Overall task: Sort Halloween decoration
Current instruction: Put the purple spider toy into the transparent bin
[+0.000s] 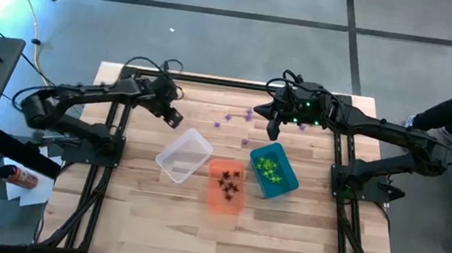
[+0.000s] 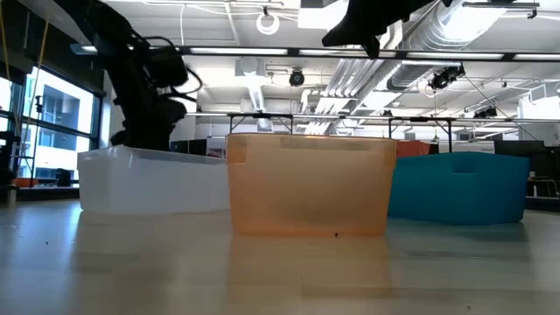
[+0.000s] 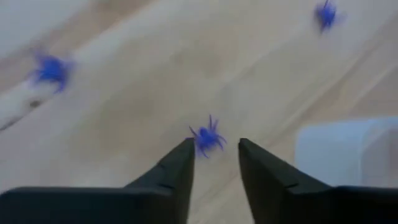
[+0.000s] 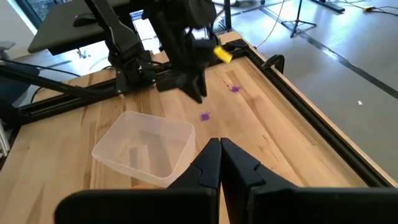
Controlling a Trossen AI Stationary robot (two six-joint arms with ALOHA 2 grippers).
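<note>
Sitting in a row near the middle of the table are three bins. The clear bin looks empty. The orange bin holds black spiders, and the teal bin holds green spiders. Purple spiders lie on the wood at upper center. The left gripper has its jaws spread, with one purple spider just past its tips. The right gripper, jaws pressed together, hangs high over the wood behind the teal bin.

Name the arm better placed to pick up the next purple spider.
Left. The left gripper hangs open right over a purple spider beside the clear bin; the right gripper is shut, farther off.
</note>
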